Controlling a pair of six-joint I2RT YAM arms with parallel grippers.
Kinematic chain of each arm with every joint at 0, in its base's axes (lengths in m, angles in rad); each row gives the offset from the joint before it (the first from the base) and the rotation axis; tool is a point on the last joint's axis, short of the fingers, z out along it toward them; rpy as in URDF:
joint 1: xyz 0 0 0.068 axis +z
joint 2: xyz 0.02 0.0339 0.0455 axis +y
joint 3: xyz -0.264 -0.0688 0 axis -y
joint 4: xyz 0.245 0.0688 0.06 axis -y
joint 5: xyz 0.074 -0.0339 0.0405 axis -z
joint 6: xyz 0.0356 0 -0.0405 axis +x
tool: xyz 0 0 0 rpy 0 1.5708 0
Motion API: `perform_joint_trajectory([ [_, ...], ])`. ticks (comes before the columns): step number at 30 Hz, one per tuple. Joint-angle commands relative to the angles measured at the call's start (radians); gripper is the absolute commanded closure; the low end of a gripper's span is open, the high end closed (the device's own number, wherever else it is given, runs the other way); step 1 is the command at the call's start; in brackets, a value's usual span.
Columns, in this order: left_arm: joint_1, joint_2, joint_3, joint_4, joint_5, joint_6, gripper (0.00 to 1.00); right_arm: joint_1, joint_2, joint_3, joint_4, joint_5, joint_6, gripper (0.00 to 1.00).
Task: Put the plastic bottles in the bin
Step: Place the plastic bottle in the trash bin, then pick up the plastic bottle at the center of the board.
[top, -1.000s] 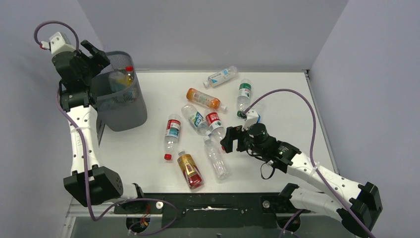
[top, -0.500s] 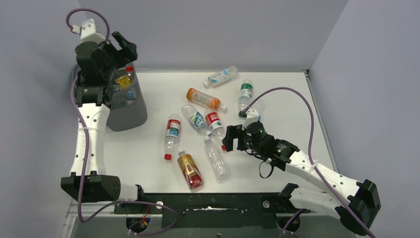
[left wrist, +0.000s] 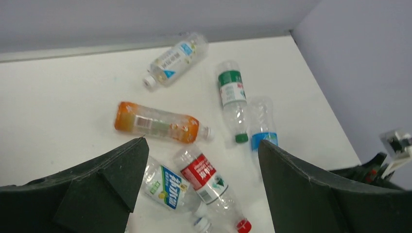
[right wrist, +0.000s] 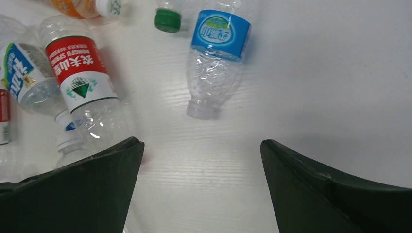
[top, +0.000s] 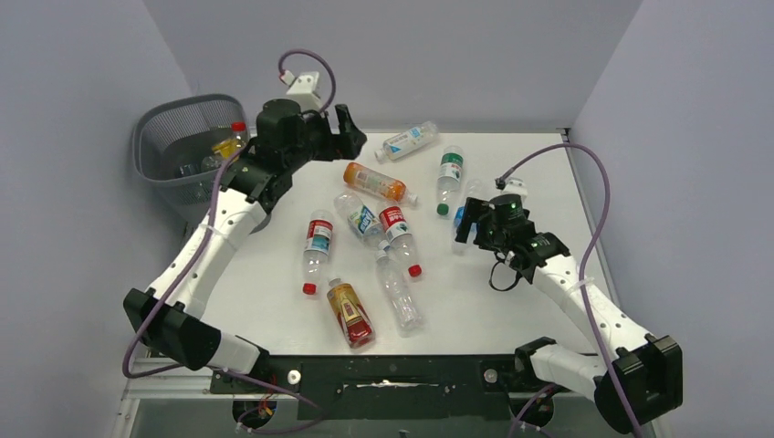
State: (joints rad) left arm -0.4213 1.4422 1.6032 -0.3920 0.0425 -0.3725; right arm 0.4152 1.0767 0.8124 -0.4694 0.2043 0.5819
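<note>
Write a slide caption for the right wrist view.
Open right hand poised at a blue-labelled clear bottle lying on the white table, a red-labelled bottle nearby.

Left arm [top: 214,242] and right arm [top: 584,301]: white tubular links joined by black joint housings. A purple cable [top: 606,205] runs along each, starting at a small white wrist block [top: 304,87]. Black base plate [top: 392,376] carries two silver bolts [top: 293,375]. Fingers [left wrist: 97,187] of left gripper [left wrist: 201,144] and right gripper [right wrist: 201,143]: matte dark greenish wedges, plain faces.

Robot lab cell — plain grey walls [top: 392,55], white table [top: 274,310]
</note>
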Motion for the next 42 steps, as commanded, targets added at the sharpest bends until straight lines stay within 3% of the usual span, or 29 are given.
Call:
perform_joint_trajectory([
  [1, -0.092, 0.006, -0.116, 0.049, 0.021, -0.001, 0.16, -0.107, 0.031, -0.010, 0.046, -0.067, -0.037, 0.05],
  [9, -0.244, -0.031, -0.327, 0.104, 0.015, -0.024, 0.16, -0.268, 0.179, 0.031, 0.163, -0.191, -0.078, 0.05],
  [22, -0.416, -0.109, -0.469, 0.131, -0.002, -0.038, 0.16, -0.303, 0.404, 0.107, 0.279, -0.197, -0.056, 0.04],
  [34, -0.438, -0.073, -0.372, 0.040, -0.083, -0.037, 0.16, -0.312, 0.576, 0.135, 0.339, -0.223, -0.063, 0.06],
  [42, -0.438, -0.103, -0.441, 0.130, -0.093, -0.131, 0.16, -0.327, 0.613, 0.114, 0.413, -0.275, -0.055, 0.06],
])
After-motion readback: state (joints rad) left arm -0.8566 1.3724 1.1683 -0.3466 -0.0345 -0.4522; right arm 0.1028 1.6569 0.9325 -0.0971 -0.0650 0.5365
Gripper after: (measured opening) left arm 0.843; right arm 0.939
